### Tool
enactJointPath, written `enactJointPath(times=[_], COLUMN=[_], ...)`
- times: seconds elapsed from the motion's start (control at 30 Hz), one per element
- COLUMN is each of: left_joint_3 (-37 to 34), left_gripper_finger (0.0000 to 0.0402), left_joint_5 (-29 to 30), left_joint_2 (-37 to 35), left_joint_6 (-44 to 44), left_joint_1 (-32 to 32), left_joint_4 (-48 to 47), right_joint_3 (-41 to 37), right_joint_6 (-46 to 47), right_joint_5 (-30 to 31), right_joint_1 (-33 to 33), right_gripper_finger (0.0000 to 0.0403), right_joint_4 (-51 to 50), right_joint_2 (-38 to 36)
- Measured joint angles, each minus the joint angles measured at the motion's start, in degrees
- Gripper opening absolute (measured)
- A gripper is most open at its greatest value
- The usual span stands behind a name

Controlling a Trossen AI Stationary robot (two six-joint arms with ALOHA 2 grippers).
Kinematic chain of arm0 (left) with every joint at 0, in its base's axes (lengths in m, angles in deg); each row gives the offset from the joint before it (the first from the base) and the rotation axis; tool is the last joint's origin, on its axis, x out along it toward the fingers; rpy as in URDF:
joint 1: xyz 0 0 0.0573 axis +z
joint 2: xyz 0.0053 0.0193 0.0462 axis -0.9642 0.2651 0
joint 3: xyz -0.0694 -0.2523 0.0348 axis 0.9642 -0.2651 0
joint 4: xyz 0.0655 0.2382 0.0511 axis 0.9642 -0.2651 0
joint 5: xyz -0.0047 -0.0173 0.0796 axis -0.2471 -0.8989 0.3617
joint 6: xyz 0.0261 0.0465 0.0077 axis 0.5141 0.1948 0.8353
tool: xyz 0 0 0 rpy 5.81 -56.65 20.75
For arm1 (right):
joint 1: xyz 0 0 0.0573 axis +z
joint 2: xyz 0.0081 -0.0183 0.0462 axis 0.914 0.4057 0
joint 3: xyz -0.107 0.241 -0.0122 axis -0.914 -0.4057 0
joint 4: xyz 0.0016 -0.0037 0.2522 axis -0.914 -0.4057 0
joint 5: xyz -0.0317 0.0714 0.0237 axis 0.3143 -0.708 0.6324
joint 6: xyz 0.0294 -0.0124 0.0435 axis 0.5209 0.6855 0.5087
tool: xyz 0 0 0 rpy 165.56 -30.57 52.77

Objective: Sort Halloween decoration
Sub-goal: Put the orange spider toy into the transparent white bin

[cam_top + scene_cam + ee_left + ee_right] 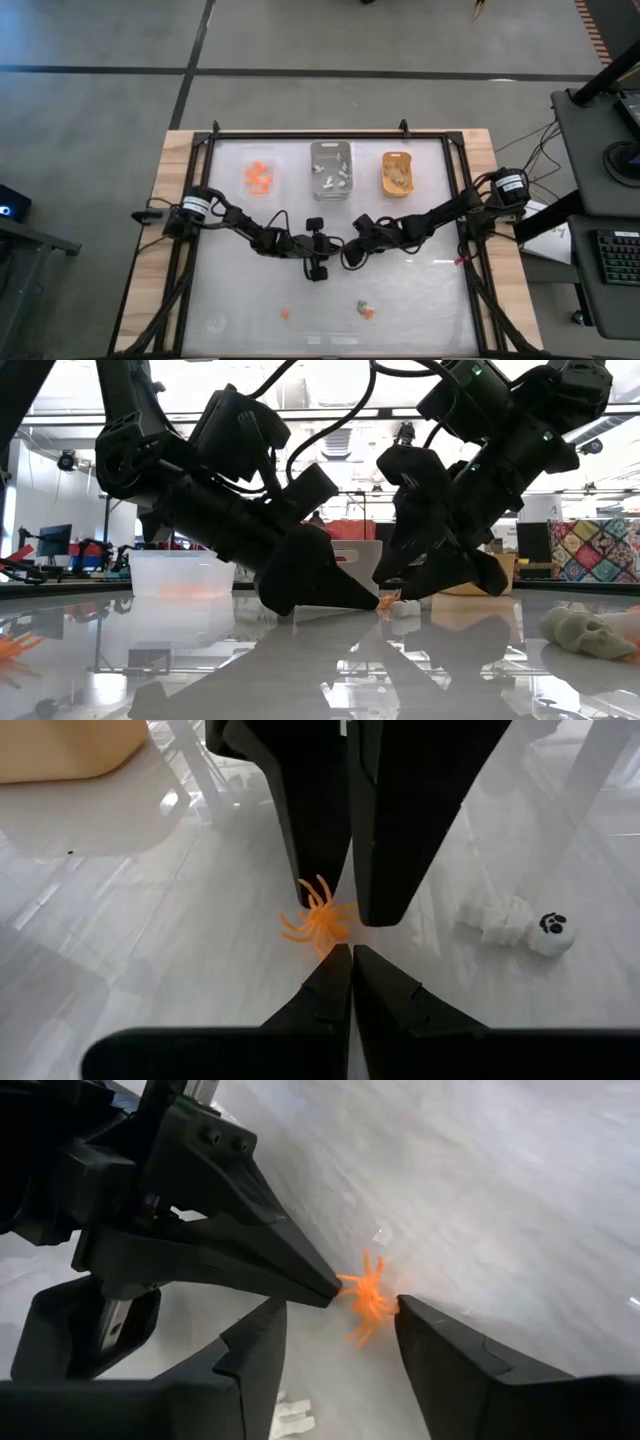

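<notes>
The left gripper (pixel 350 960), clenched shut, pinned the orange spider (pixel 368 1302) to the table (pixel 420 290) at mid-table so the right gripper (pixel 340 1330), fingers spread around it, could seize it.

Overhead, looking straight down on the whole table (pixel 330 300) from well above. Low, level with the tabletop, facing across it into the room beyond. On each wrist, close in, looking forward past dark fingers. Shared by both wrist views and the low view: the orange spider (pixel 320 922) at mid-table.
</notes>
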Motion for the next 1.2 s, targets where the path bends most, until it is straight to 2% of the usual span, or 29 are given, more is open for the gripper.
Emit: enactJointPath(times=[0.37, 0.63, 0.97, 1.2], left_joint_3=[0.0, -0.1, -0.3, -1.4], left_gripper_finger=[0.0000, 0.0000, 0.0000, 0.0011], left_joint_5=[0.0, 0.1, -0.1, -0.1], left_joint_2=[0.0, 0.1, -1.8, -8.1], left_joint_6=[0.0, 0.0, -0.4, 0.0], left_joint_1=[0.0, 0.0, -0.1, -0.5], left_joint_4=[0.0, 0.6, -0.8, -5.8], right_joint_3=[0.0, 0.0, 0.0, 0.0], right_joint_6=[0.0, -0.5, -2.7, -6.0], right_joint_5=[1.4, 1.5, 1.5, 1.5], right_joint_1=[-0.1, -0.1, -0.1, -0.1], right_gripper_finger=[0.0075, 0.0022, 0.0009, 0.0009], right_joint_4=[-0.9, -0.9, -0.9, -1.6], right_joint_2=[0.0, 0.0, -0.3, -3.1])
